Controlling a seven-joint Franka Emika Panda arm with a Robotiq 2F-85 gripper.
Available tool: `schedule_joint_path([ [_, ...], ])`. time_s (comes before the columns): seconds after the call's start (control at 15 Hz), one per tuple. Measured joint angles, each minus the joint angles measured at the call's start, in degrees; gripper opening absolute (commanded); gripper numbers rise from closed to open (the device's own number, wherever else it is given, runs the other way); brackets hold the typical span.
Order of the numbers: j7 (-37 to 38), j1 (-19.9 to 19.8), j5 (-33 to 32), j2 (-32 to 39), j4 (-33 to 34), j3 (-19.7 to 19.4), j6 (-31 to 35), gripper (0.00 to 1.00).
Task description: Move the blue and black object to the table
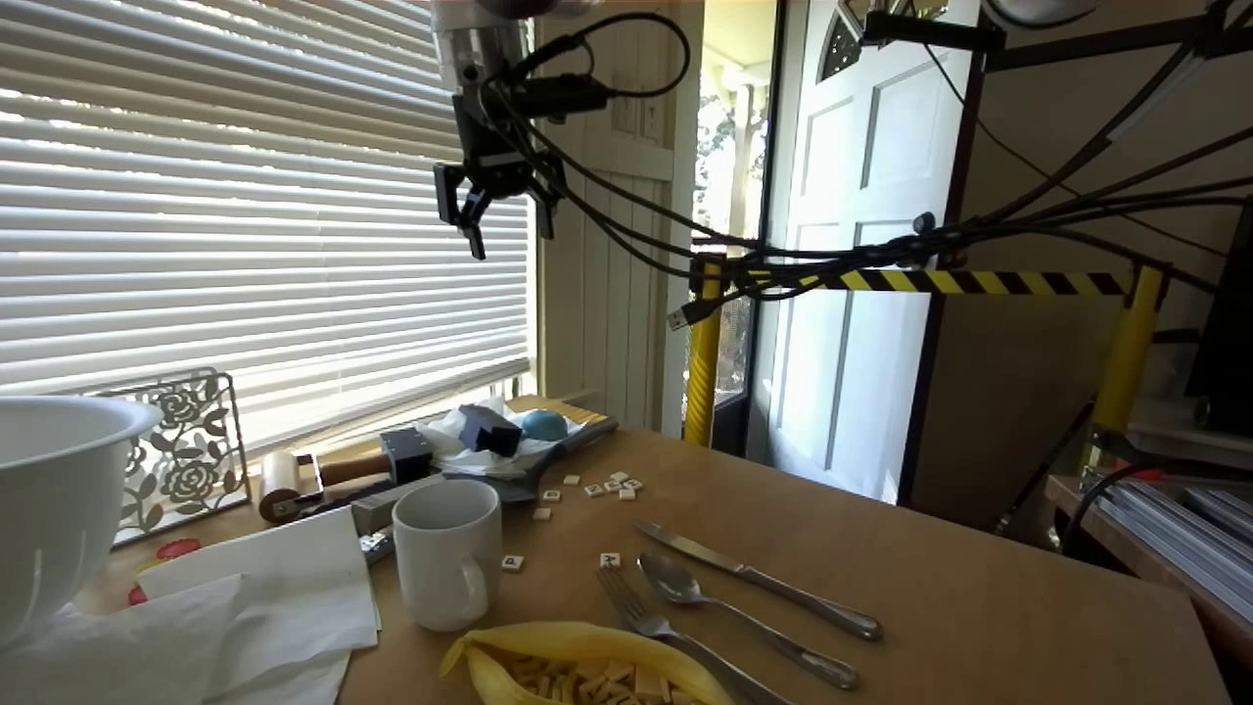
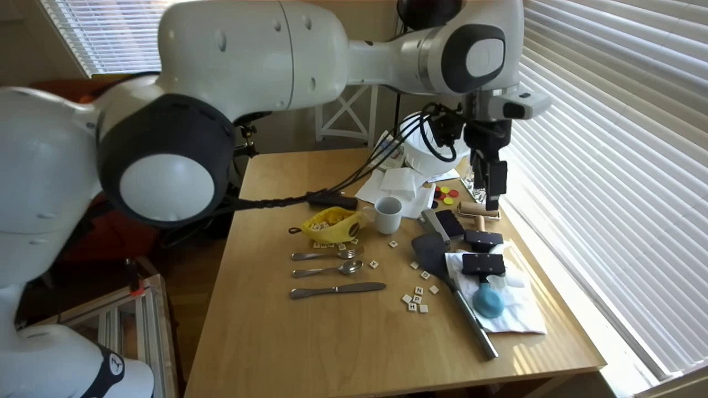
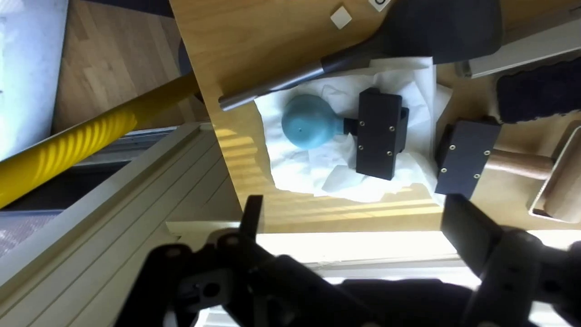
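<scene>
Wrist view: jaws spread, empty. Below them lies blue and black object (image 3: 348, 126), atop crumpled white sheet (image 3: 292, 168) on counter (image 3: 254, 45). Hazard: off-centre closing may slip from round blue end (image 3: 308, 125) or snag sheet.

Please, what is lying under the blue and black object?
The object rests on crumpled white sheets; the table shows beside them. What it and the sheets cover cannot be seen.

Wrist view looks down; all three share the table (image 2: 332, 337).
</scene>
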Motion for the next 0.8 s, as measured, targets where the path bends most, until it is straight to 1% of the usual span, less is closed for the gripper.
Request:
schedule_joint_path([
  [0.27,-1.41,-3.37,2.05,4.89,4.06,0.49,-1.15,1.0],
  [0.53,-4.66,-3.88,2.1,8.7,6.35,0.94,-3.4,1.0],
  [0.67,-7.08,-3.83,2.1,10.14,7.32,1.27,-6.27,1.0],
  [0.8,-8.14,-3.81,2.1,11.01,8.13,1.28,-7.54,1.0],
])
